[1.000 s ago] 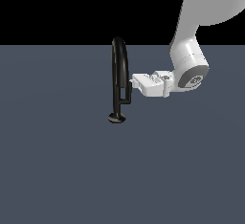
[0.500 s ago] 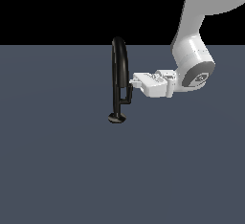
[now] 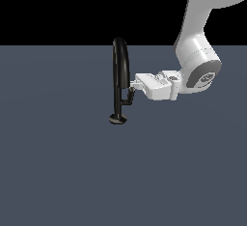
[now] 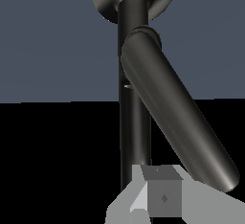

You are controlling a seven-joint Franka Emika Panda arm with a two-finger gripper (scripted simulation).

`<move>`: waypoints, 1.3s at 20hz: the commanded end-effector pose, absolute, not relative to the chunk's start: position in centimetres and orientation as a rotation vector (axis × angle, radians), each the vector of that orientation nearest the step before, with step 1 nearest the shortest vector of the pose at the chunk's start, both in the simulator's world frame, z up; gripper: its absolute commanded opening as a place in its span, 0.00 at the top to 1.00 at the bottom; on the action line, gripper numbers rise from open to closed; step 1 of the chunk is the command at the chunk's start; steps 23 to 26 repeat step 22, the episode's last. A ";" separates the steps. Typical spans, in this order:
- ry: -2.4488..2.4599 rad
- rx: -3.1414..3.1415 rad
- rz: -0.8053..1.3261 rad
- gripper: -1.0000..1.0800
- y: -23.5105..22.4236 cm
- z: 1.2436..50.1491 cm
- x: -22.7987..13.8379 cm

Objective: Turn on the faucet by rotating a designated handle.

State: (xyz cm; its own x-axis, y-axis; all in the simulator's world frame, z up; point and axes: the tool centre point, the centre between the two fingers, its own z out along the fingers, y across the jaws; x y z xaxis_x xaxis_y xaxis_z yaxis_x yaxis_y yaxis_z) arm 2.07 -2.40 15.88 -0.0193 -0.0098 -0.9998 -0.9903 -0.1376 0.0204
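The faucet (image 3: 118, 77) is a glossy black tap with a tall arched spout, standing on a small round base on the grey floor. Its handle (image 3: 129, 97), a short L-shaped lever, branches from the stem toward the exterior view's right. My gripper (image 3: 132, 87) reaches in horizontally from that side, and its fingertips rest against the lever's upturned end. In the wrist view the handle (image 4: 177, 122) is a thick slanted bar crossing the stem (image 4: 134, 132). My fingers (image 4: 160, 198) show as one block pressed together, shut with nothing between them.
The flat grey floor (image 3: 62, 172) spreads all around the faucet. The white arm (image 3: 200, 70) rises toward the upper right of the exterior view. No other objects show.
The arm's wrist joint has swung a little toward the exterior view's right while the fingertips stay at the handle. The handle has visibly turned.
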 end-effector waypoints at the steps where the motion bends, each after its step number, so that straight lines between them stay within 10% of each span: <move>1: 1.169 -1.298 1.338 1.00 -2.6 15.0 0.8; 26: 1.168 -1.298 1.341 1.00 -3.3 8.9 -4.2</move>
